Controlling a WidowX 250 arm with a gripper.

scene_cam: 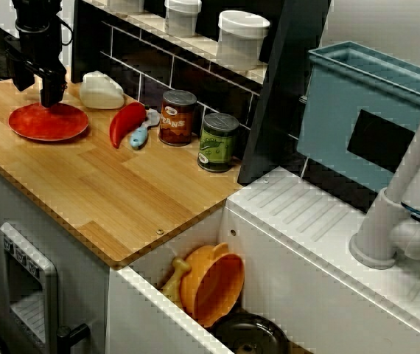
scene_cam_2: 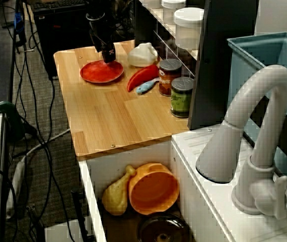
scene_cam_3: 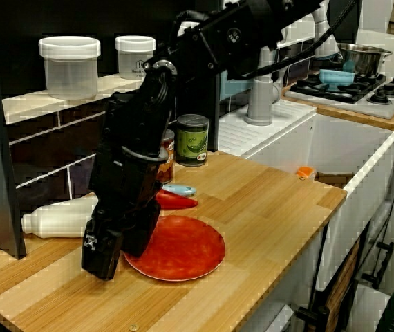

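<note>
The plate (scene_cam: pixel 48 123) (scene_cam_2: pixel 100 73) (scene_cam_3: pixel 183 250) is a flat, round, glossy red dish with a shallow raised rim. It lies on the wooden bench (scene_cam: pixel 121 199) directly under the black gripper (scene_cam: pixel 51 98) (scene_cam_2: pixel 109 57) (scene_cam_3: pixel 102 263), whose tip comes down at the plate's edge. In the view from above the sink, the tip meets the rim on the wall side. In the low view from the bench end, the gripper body covers that part of the rim, so it cannot be told whether the tip presses on the plate or only hangs just over it. The jaws are open. Just beyond the gripper, against the tiled wall, a white bottle (scene_cam: pixel 101 91) (scene_cam_2: pixel 142 54) (scene_cam_3: pixel 59 218) lies on its side. Farther from the gripper toward the sink lie a red pepper (scene_cam: pixel 127 122) (scene_cam_2: pixel 142 76) (scene_cam_3: pixel 176 201) and, touching it, a small blue fish (scene_cam: pixel 140 135) (scene_cam_2: pixel 147 86) (scene_cam_3: pixel 178 189). Past those stand an orange can (scene_cam: pixel 177 116) (scene_cam_2: pixel 169 75) and a green can (scene_cam: pixel 218 141) (scene_cam_2: pixel 182 97) (scene_cam_3: pixel 193 140). In the low view the arm hides nearly all of the orange can. Well apart from the gripper, an orange bowl (scene_cam: pixel 214 284) (scene_cam_2: pixel 153 189) rests in the sink, and a dark pot (scene_cam: pixel 248 335) (scene_cam_2: pixel 163 229) beside it is cut off by the picture's lower edge.
</note>
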